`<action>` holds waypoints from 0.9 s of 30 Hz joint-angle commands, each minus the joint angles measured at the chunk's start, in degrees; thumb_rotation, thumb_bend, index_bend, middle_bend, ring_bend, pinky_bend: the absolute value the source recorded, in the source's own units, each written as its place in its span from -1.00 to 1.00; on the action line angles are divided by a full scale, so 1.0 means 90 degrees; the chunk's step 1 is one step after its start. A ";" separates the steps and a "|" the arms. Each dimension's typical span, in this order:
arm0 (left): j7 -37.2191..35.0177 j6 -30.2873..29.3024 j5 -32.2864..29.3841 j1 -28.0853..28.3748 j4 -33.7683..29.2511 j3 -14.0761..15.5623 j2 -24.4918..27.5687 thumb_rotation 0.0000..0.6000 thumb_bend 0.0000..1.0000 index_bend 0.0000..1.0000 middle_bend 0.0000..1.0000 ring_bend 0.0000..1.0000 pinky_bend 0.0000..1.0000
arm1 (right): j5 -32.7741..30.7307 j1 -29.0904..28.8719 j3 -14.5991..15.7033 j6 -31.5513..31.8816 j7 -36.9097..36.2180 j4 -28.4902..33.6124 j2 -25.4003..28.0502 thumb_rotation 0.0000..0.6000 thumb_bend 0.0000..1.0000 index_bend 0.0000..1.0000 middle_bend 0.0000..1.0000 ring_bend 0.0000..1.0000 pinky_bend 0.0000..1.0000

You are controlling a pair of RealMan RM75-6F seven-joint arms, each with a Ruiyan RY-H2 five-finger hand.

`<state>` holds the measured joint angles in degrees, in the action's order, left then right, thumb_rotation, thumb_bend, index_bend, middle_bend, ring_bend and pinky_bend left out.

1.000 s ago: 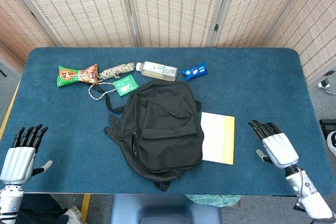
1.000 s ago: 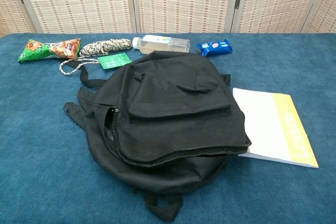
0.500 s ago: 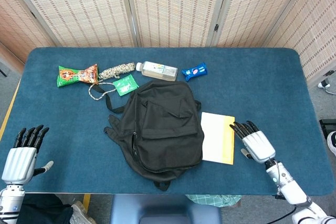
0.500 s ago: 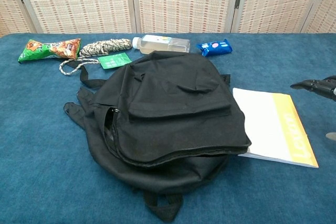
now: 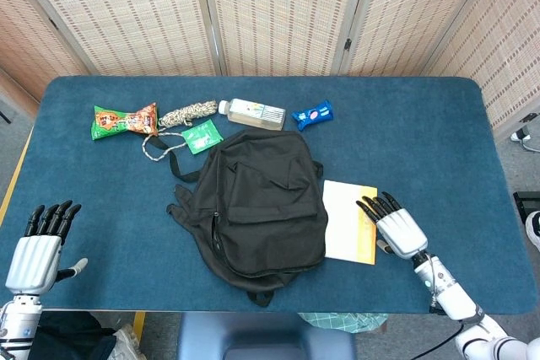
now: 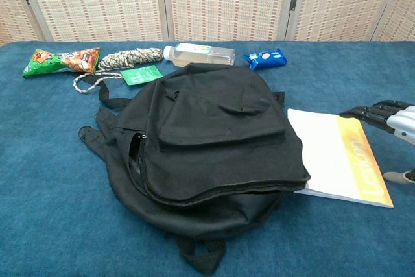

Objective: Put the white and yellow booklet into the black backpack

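The left hand (image 5: 32, 257), white-backed with black fingers (image 5: 49, 218), hovers at the near left edge of the blue, carpet-textured table (image 5: 422, 141), fingers straight, slightly apart and holding nothing; it does not show in the chest view. Well beyond those fingertips, along the far side, lie a crinkled green and orange snack bag (image 5: 124, 119), a bundle of braided grey and white rope (image 5: 187, 113) with a loose loop trailing toward the near side, a flat green packet (image 5: 202, 136), a clear plastic bottle (image 5: 252, 113) on its side with a white cap and a pale label, and a small glossy blue packet (image 5: 312, 114); their print is too small to read. In the middle sits the black backpack (image 5: 257, 204), soft matte fabric slumped flat, its straps spilling to the left and its main zipper gaping on the left side. Touching its right side, partly tucked under the fabric, lies the white and yellow booklet (image 6: 337, 157), a thin rectangle with a white cover and a yellow strip along its right edge bearing pale lettering I cannot make out. The right hand (image 5: 395, 227) hovers at that yellow strip, fingers (image 5: 373, 208) spread and extended over the booklet's right edge, holding nothing; whether the tips touch the cover cannot be told.
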<state>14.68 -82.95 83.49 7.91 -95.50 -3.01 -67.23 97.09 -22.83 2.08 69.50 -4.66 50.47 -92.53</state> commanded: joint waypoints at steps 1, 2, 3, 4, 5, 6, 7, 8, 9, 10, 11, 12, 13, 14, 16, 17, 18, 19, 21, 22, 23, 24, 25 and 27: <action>0.0005 0.0006 -0.0004 0.0002 -0.0004 0.0003 0.0002 1.00 -0.63 -0.71 -0.79 -0.77 -1.00 | -0.0011 -0.0027 0.0036 -0.0029 -0.0025 -0.0041 -0.0020 1.00 -0.52 -0.92 -0.76 -0.72 -0.82; 0.0004 0.0009 -0.0005 0.0003 -0.0005 0.0004 0.0004 1.00 -0.62 -0.71 -0.79 -0.77 -1.00 | -0.0016 -0.0030 0.0045 -0.0031 -0.0027 -0.0051 -0.0021 1.00 -0.52 -0.92 -0.76 -0.72 -0.82; 0.0003 0.0008 -0.0008 0.0002 -0.0006 0.0004 0.0005 1.00 -0.62 -0.71 -0.79 -0.77 -1.00 | -0.0025 -0.0033 0.0051 -0.0025 -0.0021 -0.0063 -0.0022 1.00 -0.52 -0.92 -0.76 -0.72 -0.82; 0.0003 0.0007 -0.0013 0.0000 -0.0004 0.0004 0.0004 1.00 -0.63 -0.71 -0.79 -0.77 -1.00 | -0.0034 -0.0035 0.0055 -0.0021 -0.0021 -0.0068 -0.0022 1.00 -0.52 -0.92 -0.76 -0.72 -0.82; 0.0002 0.0008 -0.0019 -0.0001 -0.0002 0.0004 0.0003 1.00 -0.63 -0.71 -0.79 -0.77 -1.00 | -0.0043 -0.0036 0.0060 -0.0021 -0.0029 -0.0065 -0.0019 1.00 -0.52 -0.92 -0.76 -0.72 -0.82; 0.0001 0.0010 -0.0022 0.0001 0.0002 0.0003 -0.0001 1.00 -0.63 -0.71 -0.79 -0.77 -1.00 | -0.0050 -0.0041 0.0066 -0.0016 -0.0038 -0.0060 -0.0019 1.00 -0.52 -0.92 -0.76 -0.72 -0.82; 0.0000 0.0015 -0.0024 0.0004 0.0006 0.0002 -0.0005 1.00 -0.63 -0.71 -0.79 -0.77 -1.00 | -0.0053 -0.0047 0.0070 -0.0012 -0.0043 -0.0059 -0.0024 1.00 -0.52 -0.92 -0.76 -0.72 -0.82; 0.0001 0.0021 -0.0025 0.0008 0.0009 0.0003 -0.0009 1.00 -0.63 -0.71 -0.79 -0.77 -1.00 | -0.0054 -0.0055 0.0074 -0.0009 -0.0043 -0.0059 -0.0032 1.00 -0.52 -0.92 -0.76 -0.72 -0.82; 0.0002 0.0027 -0.0023 0.0011 0.0010 0.0005 -0.0012 1.00 -0.63 -0.71 -0.79 -0.77 -1.00 | -0.0052 -0.0061 0.0079 -0.0001 -0.0039 -0.0062 -0.0042 1.00 -0.52 -0.92 -0.76 -0.72 -0.82; 0.0000 0.0033 -0.0019 0.0015 0.0009 0.0008 -0.0012 1.00 -0.63 -0.71 -0.79 -0.77 -1.00 | -0.0045 -0.0070 0.0087 0.0012 -0.0029 -0.0072 -0.0057 1.00 -0.52 -0.92 -0.76 -0.72 -0.82; -0.0002 0.0033 -0.0017 0.0015 0.0010 0.0010 -0.0011 1.00 -0.62 -0.71 -0.79 -0.77 -1.00 | -0.0041 -0.0076 0.0095 0.0017 -0.0024 -0.0076 -0.0065 1.00 -0.52 -0.92 -0.76 -0.72 -0.82; -0.0005 0.0030 -0.0015 0.0015 0.0012 0.0010 -0.0011 1.00 -0.63 -0.71 -0.79 -0.77 -1.00 | -0.0037 -0.0085 0.0104 0.0025 -0.0022 -0.0081 -0.0076 1.00 -0.52 -0.92 -0.76 -0.72 -0.82; -0.0009 0.0023 -0.0014 0.0013 0.0012 0.0009 -0.0011 1.00 -0.63 -0.71 -0.79 -0.77 -1.00 | -0.0031 -0.0091 0.0110 0.0036 -0.0017 -0.0088 -0.0084 1.00 -0.52 -0.92 -0.76 -0.72 -0.82; -0.0014 0.0021 -0.0018 0.0011 0.0015 0.0008 -0.0011 1.00 -0.63 -0.71 -0.79 -0.77 -1.00 | -0.0028 -0.0097 0.0114 0.0047 -0.0014 -0.0097 -0.0093 1.00 -0.52 -0.92 -0.76 -0.72 -0.82; -0.0021 0.0024 -0.0028 0.0007 0.0025 0.0011 -0.0010 1.00 -0.63 -0.71 -0.79 -0.77 -1.00 | -0.0015 -0.0110 0.0128 0.0075 -0.0033 -0.0114 -0.0116 1.00 -0.52 -0.92 -0.76 -0.71 -0.82; -0.0026 0.0026 -0.0030 0.0006 0.0028 0.0013 -0.0011 1.00 -0.63 -0.71 -0.79 -0.77 -1.00 | -0.0003 -0.0117 0.0133 0.0100 -0.0053 -0.0129 -0.0129 1.00 -0.52 -0.91 -0.76 -0.69 -0.82; -0.0031 0.0025 -0.0029 0.0004 0.0031 0.0017 -0.0011 1.00 -0.63 -0.71 -0.79 -0.77 -1.00 | 0.0012 -0.0122 0.0142 0.0126 -0.0076 -0.0148 -0.0142 1.00 -0.52 -0.90 -0.76 -0.68 -0.82; -0.0038 0.0020 -0.0024 0.0001 0.0032 0.0019 -0.0011 1.00 -0.63 -0.71 -0.79 -0.77 -1.00 | 0.0026 -0.0128 0.0146 0.0168 -0.0114 -0.0176 -0.0161 1.00 -0.52 -0.88 -0.75 -0.66 -0.82; -0.0043 0.0011 -0.0016 -0.0002 0.0031 0.0022 -0.0011 1.00 -0.63 -0.71 -0.79 -0.77 -1.00 | 0.0041 -0.0139 0.0145 0.0234 -0.0159 -0.0241 -0.0203 1.00 -0.52 -0.85 -0.72 -0.64 -0.82; -0.0046 0.0007 -0.0013 -0.0003 0.0032 0.0022 -0.0012 1.00 -0.63 -0.71 -0.79 -0.77 -1.00 | 0.0044 -0.0143 0.0145 0.0254 -0.0181 -0.0269 -0.0223 1.00 -0.52 -0.84 -0.71 -0.63 -0.81; -0.0049 0.0008 -0.0012 -0.0002 0.0034 0.0022 -0.0012 1.00 -0.63 -0.71 -0.79 -0.77 -1.00 | 0.0046 -0.0148 0.0142 0.0278 -0.0211 -0.0297 -0.0247 1.00 -0.52 -0.83 -0.71 -0.62 -0.81; -0.0051 0.0011 -0.0012 -0.0001 0.0035 0.0023 -0.0012 1.00 -0.63 -0.71 -0.79 -0.77 -1.00 | 0.0052 -0.0154 0.0141 0.0311 -0.0246 -0.0339 -0.0281 1.00 -0.52 -0.82 -0.70 -0.61 -0.80; -0.0051 0.0014 -0.0014 0.0000 0.0034 0.0023 -0.0010 1.00 -0.63 -0.71 -0.79 -0.77 -1.00 | 0.0059 -0.0160 0.0143 0.0334 -0.0267 -0.0371 -0.0306 1.00 -0.52 -0.81 -0.69 -0.61 -0.80; -0.0056 0.0009 -0.0011 -0.0001 0.0028 0.0023 -0.0007 1.00 -0.63 -0.71 -0.79 -0.77 -1.00 | 0.0075 -0.0168 0.0136 0.0418 -0.0332 -0.0449 -0.0365 1.00 -0.52 -0.78 -0.67 -0.59 -0.80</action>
<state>14.18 -82.87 83.39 7.90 -95.25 -2.79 -67.29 97.66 -24.27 3.34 72.89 -7.31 46.77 -95.52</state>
